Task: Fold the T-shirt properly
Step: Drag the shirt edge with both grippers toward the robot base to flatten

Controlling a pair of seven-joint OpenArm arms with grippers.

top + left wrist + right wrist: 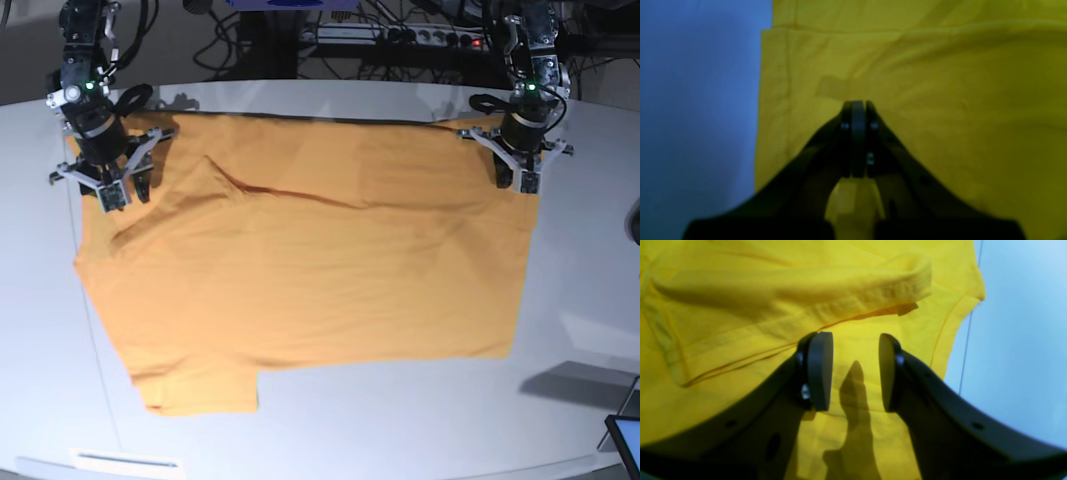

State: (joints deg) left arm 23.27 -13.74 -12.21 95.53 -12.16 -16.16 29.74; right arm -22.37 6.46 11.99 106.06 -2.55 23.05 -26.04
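The orange-yellow T-shirt point(320, 270) lies spread on the white table point(400, 420), with a long crease across its upper part and one sleeve point(200, 385) at the front left. My left gripper point(522, 182) is over the shirt's far right corner. In the left wrist view it point(857, 103) is shut, pads pressed together above the cloth point(940, 100), near the hemmed edge; no cloth shows between the pads. My right gripper point(118, 195) is over the far left corner. In the right wrist view it point(856, 370) is open, above a rumpled fold point(740, 290).
Cables and a power strip point(400, 35) run behind the table's far edge. A dark tablet-like object point(625, 435) sits at the front right corner. A white strip point(125, 462) lies at the front left edge. Bare table surrounds the shirt.
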